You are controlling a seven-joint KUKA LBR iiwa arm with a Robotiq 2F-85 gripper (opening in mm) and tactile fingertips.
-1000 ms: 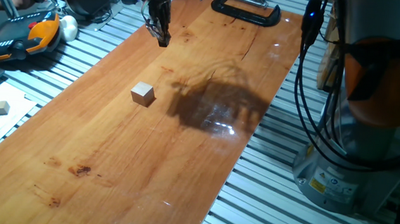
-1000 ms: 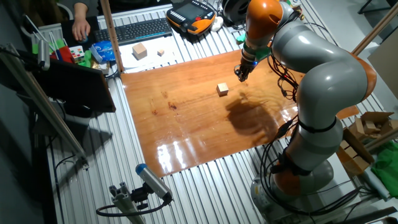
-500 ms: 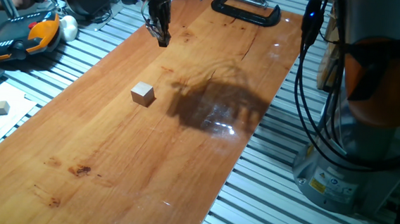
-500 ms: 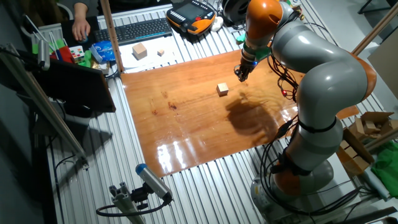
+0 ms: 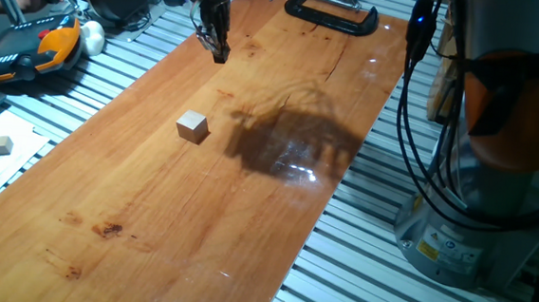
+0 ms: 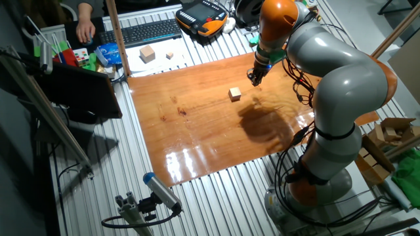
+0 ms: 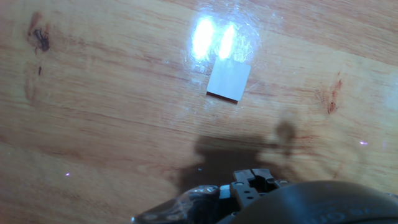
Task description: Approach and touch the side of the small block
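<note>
Hand view: square pale-topped small block (image 7: 229, 81) on glossy wood-grain board (image 7: 93, 93); pincer (image 5: 220, 52) state unclear.

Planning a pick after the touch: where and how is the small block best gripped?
Likely by two opposite side faces of the small block, coming straight down from above. It is a plain cube lying flat on the board, nothing crowding it, so its upright sides are free. The gripper is apart from it.

No legible text, brand, number or sign anywhere. Small stickers on the robot base (image 5: 445, 249), print too fine to read. Keyboard (image 6: 152, 30) keys and teach pendant (image 6: 202, 16) markings unreadable at this size. Nothing written on the wooden board (image 5: 211, 175) in the hand view either.
</note>
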